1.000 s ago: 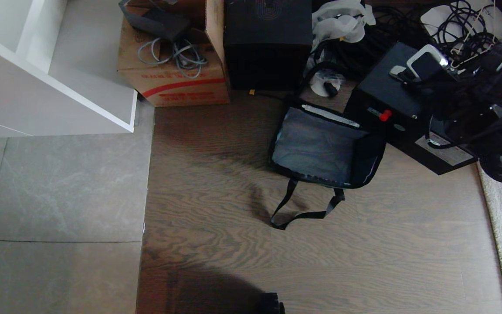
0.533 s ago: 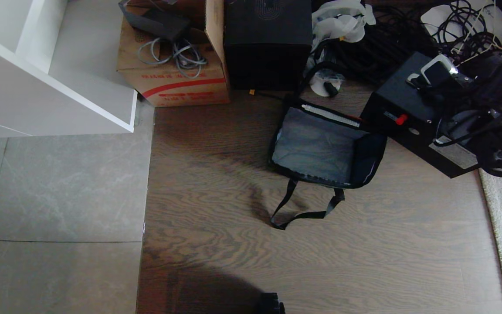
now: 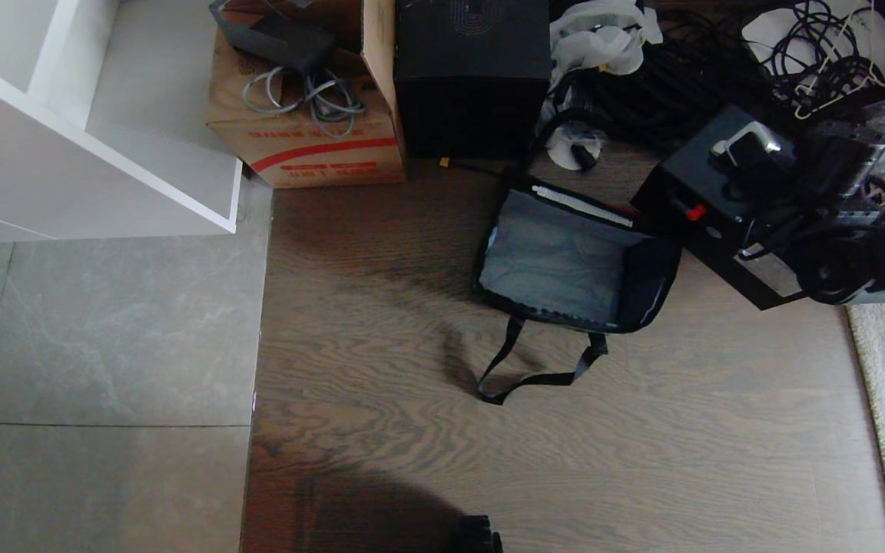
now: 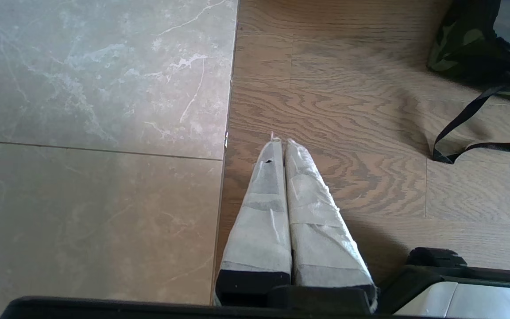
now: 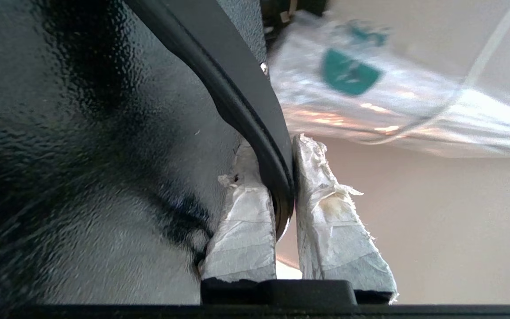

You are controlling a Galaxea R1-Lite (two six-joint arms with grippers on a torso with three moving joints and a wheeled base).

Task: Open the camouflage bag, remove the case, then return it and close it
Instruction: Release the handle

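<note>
Camouflage bag (image 3: 575,265): green-black-tan outside, grey lining, black strap; case (image 3: 727,207) black, red spot; cardboard box (image 3: 308,130) brown, red stripe.

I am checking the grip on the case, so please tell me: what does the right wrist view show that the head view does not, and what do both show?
Only the right wrist view shows the right pincer shut on the handle of the case.

Only the head view shows the open camouflage bag with nothing inside it, its strap on the floor, the cardboard box and the cube-shaped box.

Both show the case and a clear plastic packet behind it.
</note>
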